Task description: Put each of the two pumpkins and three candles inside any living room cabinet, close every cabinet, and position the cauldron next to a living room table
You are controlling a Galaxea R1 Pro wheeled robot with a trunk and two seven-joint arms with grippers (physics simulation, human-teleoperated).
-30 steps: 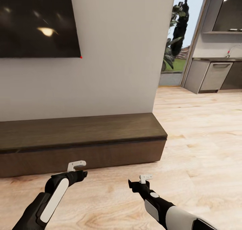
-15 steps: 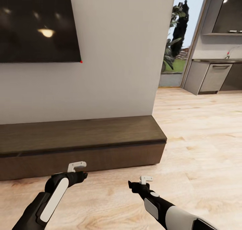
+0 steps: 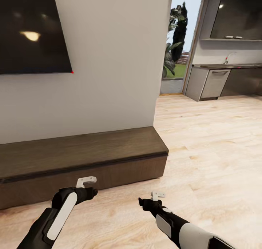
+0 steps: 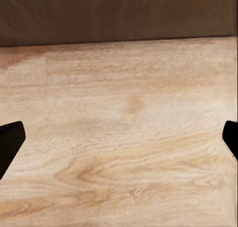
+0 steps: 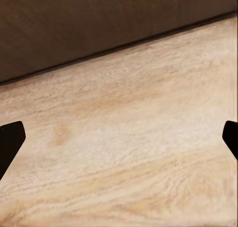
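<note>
The long, low dark-brown cabinet [image 3: 83,151] runs along the white wall, and its fronts look shut. Its end corner is near mid-picture in the head view. My left gripper [image 3: 91,193] hangs over the wood floor just before the cabinet's front. It is open and holds nothing, as the left wrist view [image 4: 119,147] shows, with the cabinet front [image 4: 119,13] close ahead. My right gripper [image 3: 143,202] is also low over the floor, open and holding nothing [image 5: 119,142], and faces the cabinet's base [image 5: 99,23]. The pumpkins, candles, cauldron and table are out of view.
A dark TV screen [image 3: 29,31] hangs on the wall above the cabinet. To the right, pale wood floor [image 3: 211,151] stretches toward a doorway with a plant [image 3: 174,49] and grey kitchen cupboards [image 3: 211,83].
The whole head view has swung to the right, so the wall, TV and cabinet sit further left in the picture. Both arms keep the same pose.
</note>
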